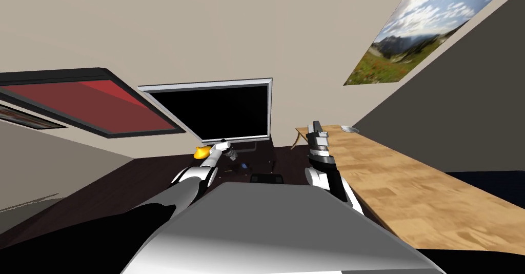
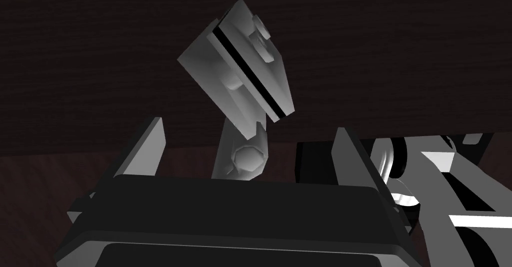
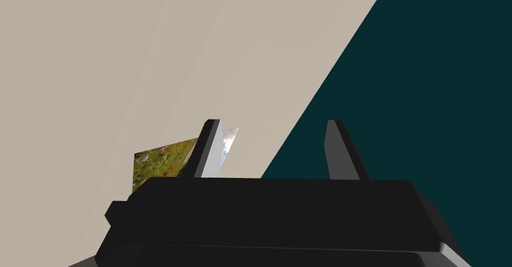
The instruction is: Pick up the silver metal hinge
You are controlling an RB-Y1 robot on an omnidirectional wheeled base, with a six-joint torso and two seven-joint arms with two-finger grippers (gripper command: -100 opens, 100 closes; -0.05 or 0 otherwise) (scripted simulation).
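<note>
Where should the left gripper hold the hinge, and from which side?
Probably its narrow stem: the hinge stands tilted between the open fingers of the left gripper, stem nearest the gripper's body. Come straight along the gripper's line, a finger on each side; the stem is slim, the plate beyond it broad and slanted.

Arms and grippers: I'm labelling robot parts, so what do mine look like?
The left arm and right arm are white and grey tubes with dark joints. The left gripper and right gripper are each a dark box carrying two thin, light grey, blade-like fingers.
</note>
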